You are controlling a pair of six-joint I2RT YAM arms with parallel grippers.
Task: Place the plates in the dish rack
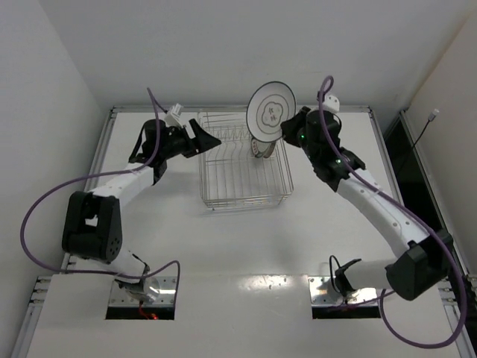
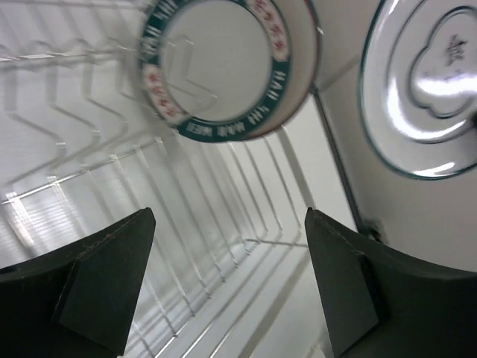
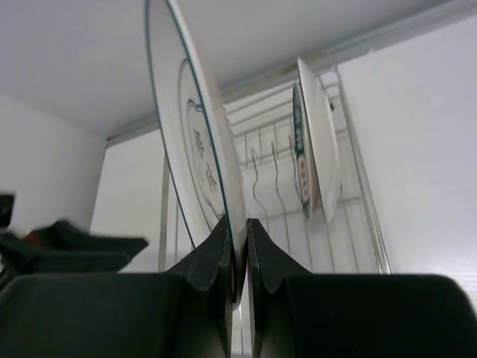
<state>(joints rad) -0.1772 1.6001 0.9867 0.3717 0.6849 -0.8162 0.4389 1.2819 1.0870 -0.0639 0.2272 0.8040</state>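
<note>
Now a loading looks to be in hand: the white plate with grey markings is held upright above the far right part of the dish rack. Its lower rim is pinched edge-on by the right gripper, whose fingers are pressed tight against either face of the plate. Just beyond it, the plate with the dark blue lettered rim is seen standing on edge inside the rack, toward the far right end and leaning a little. A third plate can be made out right beside it in the rack. The left gripper is held wide apart and empty at the rack's left side, pointed across the wires toward the plates; whether the rack is touched by it cannot be told. By the look of it, the carried plate is not yet set between the divider tines. A lowering is judged to be called for next: the rim is to be lined up with a free slot beside the standing plates, kept parallel to them, brought down until the wires take the weight, and only then let go. Contact between the plates is the risk to be watched.
</note>
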